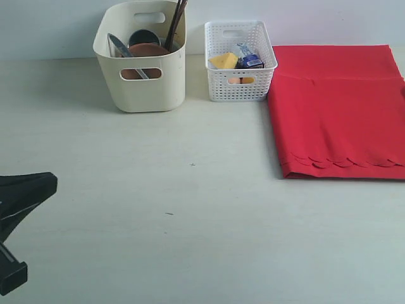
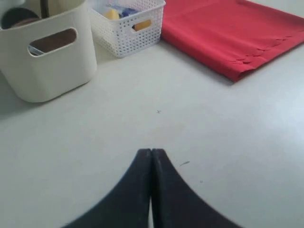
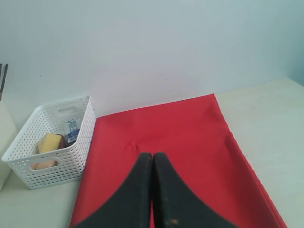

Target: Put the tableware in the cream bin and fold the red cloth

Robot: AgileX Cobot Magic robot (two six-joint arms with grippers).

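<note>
The red cloth (image 1: 338,107) lies flat on the right side of the table (image 1: 190,240), near the back wall. It is folded over. Its wavy edge faces the front and runs side to side. It looks longer side to side, but its right end runs out of the exterior view. Its left edge is straight and sits just beside the white basket (image 1: 240,82); I cannot tell if they touch.

The cream bin (image 1: 140,92) stands left of the basket, with a small gap between them. Things are inside it. The silver knife (image 1: 119,48) leans at a slant, its top end up by the left wall. The brown plate (image 1: 149,50) stands on its edge in the middle. The steel cup (image 1: 144,37) is behind the plate. The dark chopsticks (image 1: 176,22) stand nearly upright in the back right corner and poke up past the rim.

The basket holds a yellow wedge (image 1: 223,61) and a blue and white carton (image 1: 249,58).

In front of the bin, basket and cloth, the table is wide and bare.

The left gripper (image 2: 151,153) is low over this bare part, clenched on nothing, and points toward the bin and basket. The right gripper (image 3: 152,156) is over the cloth, also clenched on nothing, and points at the wall.
</note>
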